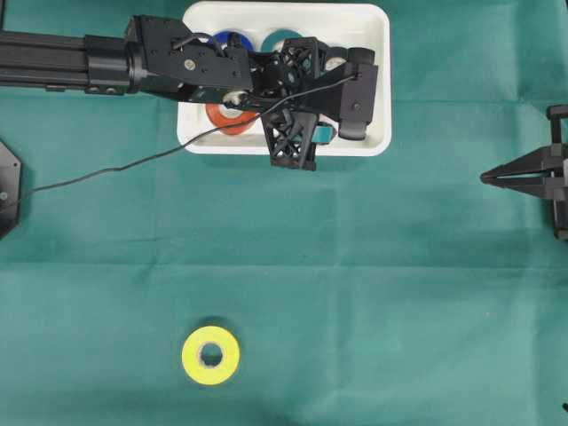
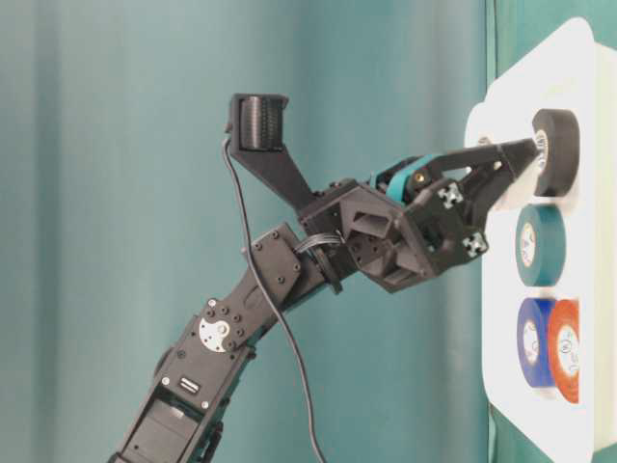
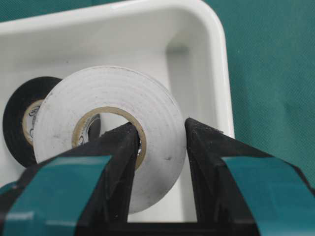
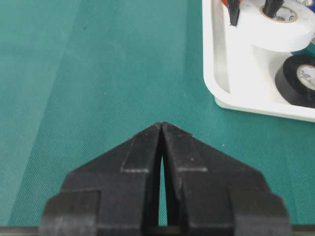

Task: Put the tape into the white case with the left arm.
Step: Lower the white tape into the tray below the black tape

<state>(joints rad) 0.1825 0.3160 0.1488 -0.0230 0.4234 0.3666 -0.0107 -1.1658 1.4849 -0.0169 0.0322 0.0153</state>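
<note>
The white roll point(image 3: 110, 132) hangs inside the case point(image 3: 216, 64), close above the black roll point(image 3: 22, 120). Let go crookedly, I'd guess it lands on that roll or tips against the rim. The left hand point(image 3: 160, 142) pinches it narrowly, one finger point(image 3: 115, 147) through the core.
</note>
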